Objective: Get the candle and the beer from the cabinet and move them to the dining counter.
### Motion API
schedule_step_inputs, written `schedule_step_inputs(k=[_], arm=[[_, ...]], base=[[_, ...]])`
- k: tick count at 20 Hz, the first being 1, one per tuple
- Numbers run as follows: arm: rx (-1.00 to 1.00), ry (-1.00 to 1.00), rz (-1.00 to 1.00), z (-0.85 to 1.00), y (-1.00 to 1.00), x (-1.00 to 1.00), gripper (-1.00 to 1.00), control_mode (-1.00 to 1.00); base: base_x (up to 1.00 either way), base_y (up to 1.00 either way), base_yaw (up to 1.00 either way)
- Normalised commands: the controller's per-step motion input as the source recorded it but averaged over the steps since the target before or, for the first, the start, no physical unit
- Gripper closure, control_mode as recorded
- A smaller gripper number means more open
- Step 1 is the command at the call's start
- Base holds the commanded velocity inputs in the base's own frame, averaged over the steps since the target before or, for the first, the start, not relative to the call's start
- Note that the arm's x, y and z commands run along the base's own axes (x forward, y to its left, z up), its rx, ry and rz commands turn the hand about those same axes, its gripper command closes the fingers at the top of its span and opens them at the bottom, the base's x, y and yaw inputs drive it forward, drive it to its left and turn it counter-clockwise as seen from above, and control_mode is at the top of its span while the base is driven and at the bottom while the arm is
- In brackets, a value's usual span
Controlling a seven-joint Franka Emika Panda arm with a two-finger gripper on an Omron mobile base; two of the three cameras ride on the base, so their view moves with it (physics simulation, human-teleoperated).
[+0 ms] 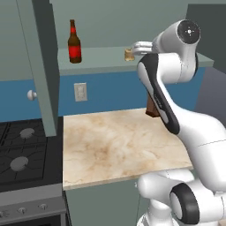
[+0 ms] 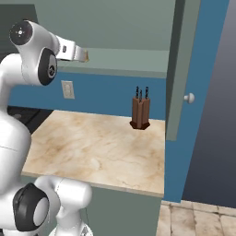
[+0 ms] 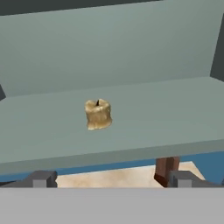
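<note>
1. While the gripper (image 3: 111, 179) is hovering wide open at the cabinet (image 1: 101, 66) shelf edge, the candle (image 3: 98, 114) is sitting just ahead, untouched.
2. I'd keep it level, straddling the candle before squeezing.
3. Beer (image 1: 74, 43) is waiting further left, well apart.

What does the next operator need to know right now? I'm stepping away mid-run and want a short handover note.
Gripper: open, empty, raised to the open cabinet shelf and aimed at the candle.
Candle: upright on the shelf, just ahead of the fingertips, not yet between them.
Beer: upright on the same shelf, further left in the left base view, untouched.
Done: cabinet doors open, arm lined up on the candle.
Left: close on the candle, carry it to the dining counter, then come back for the beer.
</note>
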Motion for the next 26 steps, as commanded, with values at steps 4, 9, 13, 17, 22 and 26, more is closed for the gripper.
schedule_step_inputs(k=[4, 9, 13, 17, 22, 26], arm=[[0.00, 0.00, 0.00, -0.11, 0.11, 0.23, -1.00, -1.00], [-0.02, 0.03, 0.00, -0.15, 0.11, 0.14, -1.00, -1.00], [-0.02, 0.00, 0.02, -0.06, 0.00, 0.05, -1.00, -1.00], [0.00, 0.02, 0.00, -0.01, 0.00, 0.15, -1.00, -1.00], [-0.01, 0.05, 0.00, -0.02, 0.01, 0.28, -1.00, -1.00], [0.00, 0.06, 0.00, -0.06, 0.04, 0.33, -1.00, -1.00]], base=[[0.00, 0.00, 0.00], [0.00, 0.00, 0.00], [0.00, 0.00, 0.00], [0.00, 0.00, 0.00], [0.00, 0.00, 0.00], [0.00, 0.00, 0.00]])
